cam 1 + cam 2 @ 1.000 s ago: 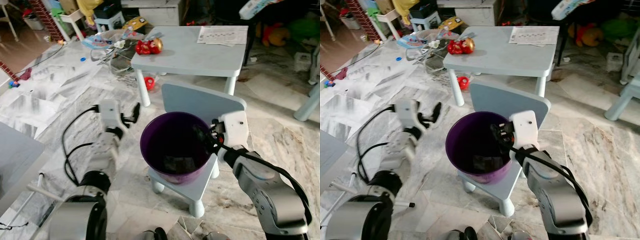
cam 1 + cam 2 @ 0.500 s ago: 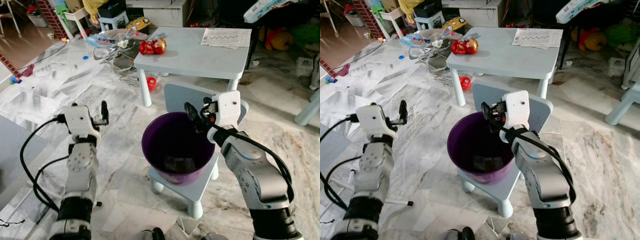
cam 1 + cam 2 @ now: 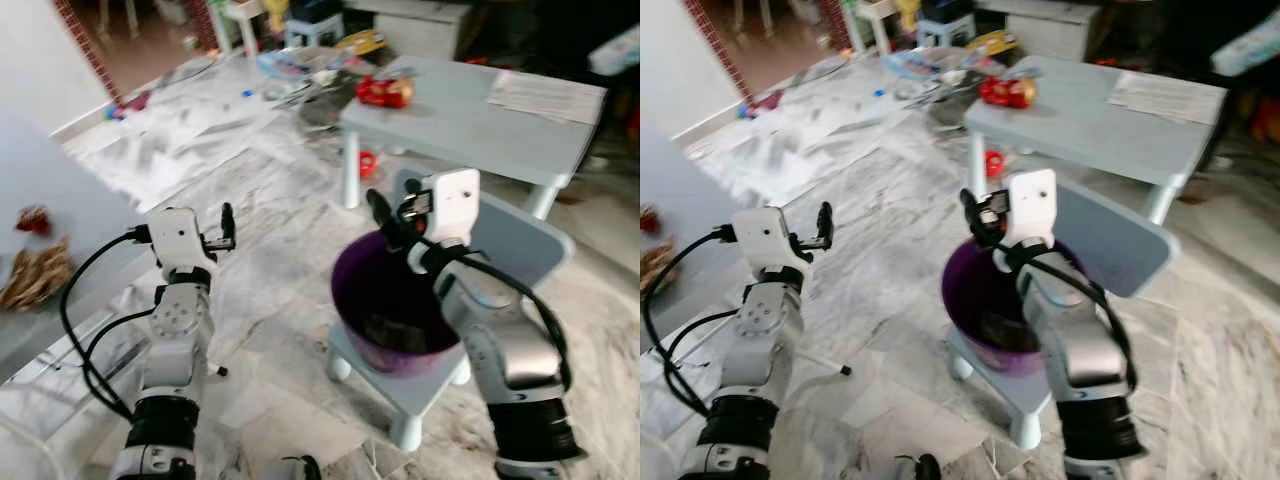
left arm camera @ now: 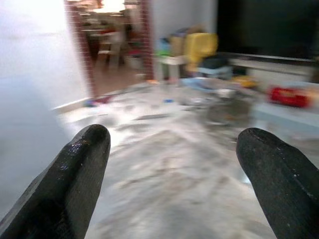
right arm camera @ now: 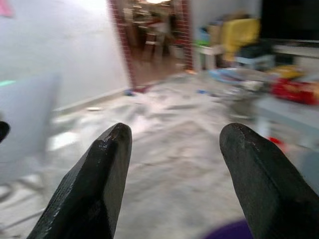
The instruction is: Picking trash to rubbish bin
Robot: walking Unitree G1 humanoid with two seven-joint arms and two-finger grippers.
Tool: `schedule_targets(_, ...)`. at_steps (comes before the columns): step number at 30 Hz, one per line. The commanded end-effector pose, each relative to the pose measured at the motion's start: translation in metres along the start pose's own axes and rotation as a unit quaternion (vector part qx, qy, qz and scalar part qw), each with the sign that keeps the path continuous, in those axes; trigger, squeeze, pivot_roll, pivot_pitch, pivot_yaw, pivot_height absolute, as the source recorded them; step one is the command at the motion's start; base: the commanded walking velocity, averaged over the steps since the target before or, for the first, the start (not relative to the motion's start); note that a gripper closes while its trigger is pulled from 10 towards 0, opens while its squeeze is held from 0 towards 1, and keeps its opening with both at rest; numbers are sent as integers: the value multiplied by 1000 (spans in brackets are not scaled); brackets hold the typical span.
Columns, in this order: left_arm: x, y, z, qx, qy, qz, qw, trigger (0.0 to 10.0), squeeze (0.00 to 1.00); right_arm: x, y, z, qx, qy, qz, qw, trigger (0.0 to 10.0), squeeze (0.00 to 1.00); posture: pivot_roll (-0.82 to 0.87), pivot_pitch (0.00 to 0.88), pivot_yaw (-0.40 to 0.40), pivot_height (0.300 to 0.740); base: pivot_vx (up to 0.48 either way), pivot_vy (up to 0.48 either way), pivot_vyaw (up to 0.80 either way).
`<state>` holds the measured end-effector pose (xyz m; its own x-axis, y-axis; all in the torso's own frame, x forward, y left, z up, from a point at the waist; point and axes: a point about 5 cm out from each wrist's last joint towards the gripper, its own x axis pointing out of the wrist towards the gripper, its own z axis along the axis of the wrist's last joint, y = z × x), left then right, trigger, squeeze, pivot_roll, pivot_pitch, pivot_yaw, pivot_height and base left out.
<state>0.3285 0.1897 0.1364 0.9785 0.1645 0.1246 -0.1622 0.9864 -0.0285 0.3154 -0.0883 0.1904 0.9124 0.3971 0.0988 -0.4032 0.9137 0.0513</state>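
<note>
The purple rubbish bin [image 3: 352,318] stands on a small pale blue chair [image 3: 520,250], with some dark trash [image 3: 385,330] lying at its bottom. My right gripper [image 3: 383,218] hovers open just above the bin's far rim, holding nothing; in the right wrist view its fingers [image 5: 107,169] are spread wide. Out to the left, my left gripper [image 3: 228,224] is raised over the marble floor, open and empty, as also seen in the left wrist view [image 4: 173,137]. A brown crumpled scrap [image 3: 35,278] and a red scrap [image 3: 33,218] lie on a grey surface at the far left.
Behind the chair a pale blue table [image 3: 470,120] carries a red toy [image 3: 385,92] and a paper sheet [image 3: 545,95]. Clutter of toys and wire baskets [image 3: 320,75] lies on the floor further back. A brick-edged doorway [image 3: 80,40] opens at the far left.
The camera has swung left, bringing the grey surface into view. My right gripper rose out of the bin to above its rim. My left arm lifted higher.
</note>
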Motion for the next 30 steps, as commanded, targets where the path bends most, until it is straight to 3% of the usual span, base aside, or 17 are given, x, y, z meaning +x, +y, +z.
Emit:
schedule_targets(1, -1, 2, 2, -2, 1, 9, 1000, 10000, 0, 1, -4, 3, -2, -7, -2, 1000, 10000, 0, -70, 74, 129, 740, 0, 0, 0)
schedule_targets(24, -1, 2, 0, 4, 19, 10, 1000, 10000, 0, 2, -4, 1, -3, -13, 5, 1000, 10000, 0, -64, 70, 121, 740, 0, 135, 0)
schedule_targets(30, -1, -3, 3, -4, 14, 4, 1000, 10000, 0, 2, -3, 1, -6, -15, 12, 1000, 10000, 0, -63, 71, 120, 740, 0, 0, 775)
